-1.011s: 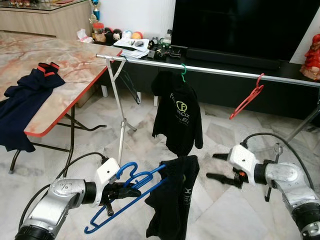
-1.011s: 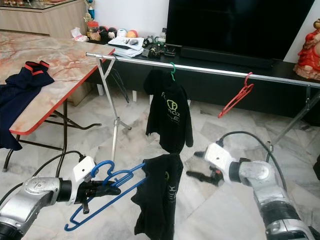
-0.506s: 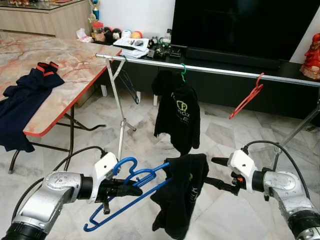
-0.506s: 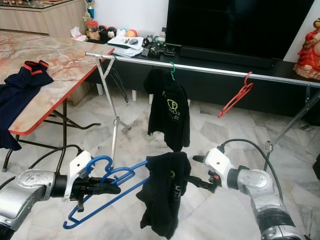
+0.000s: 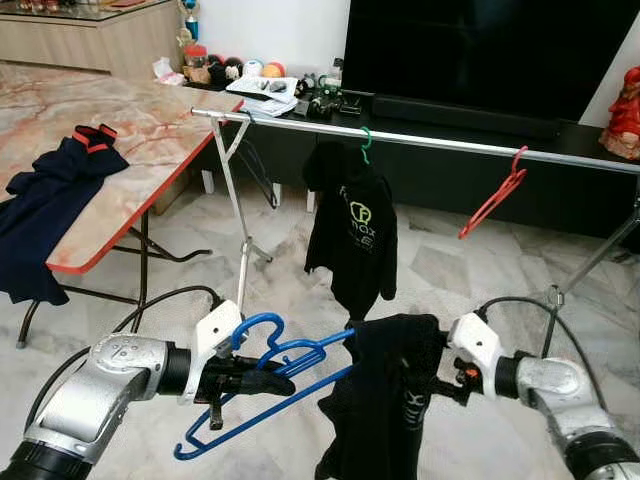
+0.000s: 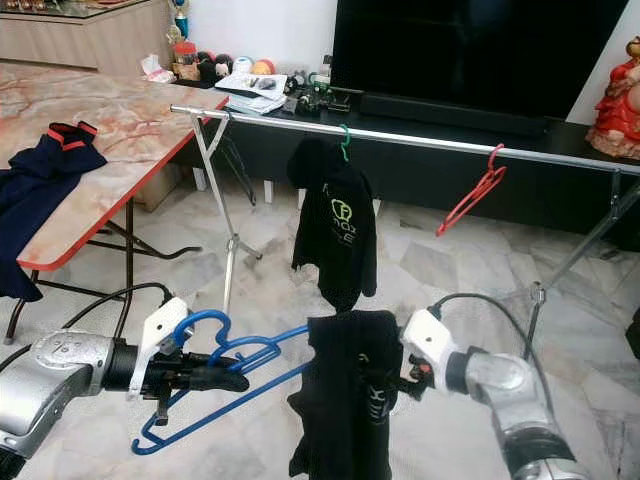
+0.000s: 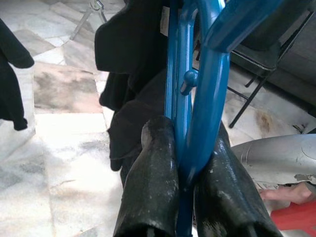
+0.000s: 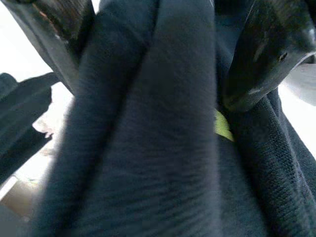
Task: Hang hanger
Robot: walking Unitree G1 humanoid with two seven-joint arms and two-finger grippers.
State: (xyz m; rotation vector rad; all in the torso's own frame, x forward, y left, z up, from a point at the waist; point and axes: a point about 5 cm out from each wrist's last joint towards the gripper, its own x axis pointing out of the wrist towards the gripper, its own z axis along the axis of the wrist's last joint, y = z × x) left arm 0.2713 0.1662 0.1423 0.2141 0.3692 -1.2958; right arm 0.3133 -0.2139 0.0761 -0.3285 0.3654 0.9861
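Left gripper [image 5: 262, 380]: clamped on the blue hanger [image 5: 270, 385] near its hook, well below the rail [image 5: 420, 140] and toward its table end. My wrist view shows both fingers [image 7: 153, 187] pinching the blue bar.

Right gripper [image 8: 158, 84]: fingers spread either side of the black shirt [image 5: 385, 400], cloth bunched between them, not yet squeezed shut as far as I can tell.

Just changed: a second ago my right gripper hung apart from the shirt; now it's pushed right into the fabric. The shirt has also shifted a little along the hanger toward that side.

Hanger and shirt: held low, under the green-hooked black shirt [image 5: 355, 235] already on the rail; the shirt is draped over the hanger's far arm.

Rail: empty red hanger [image 5: 495, 200] further along, open bar between it and the green hook [image 5: 367, 145].

Meaning: I judge I'm seating the shirt on the hanger first; the lift to the rail comes after.

Risk: the shirt hangs lopsided and could slide off.
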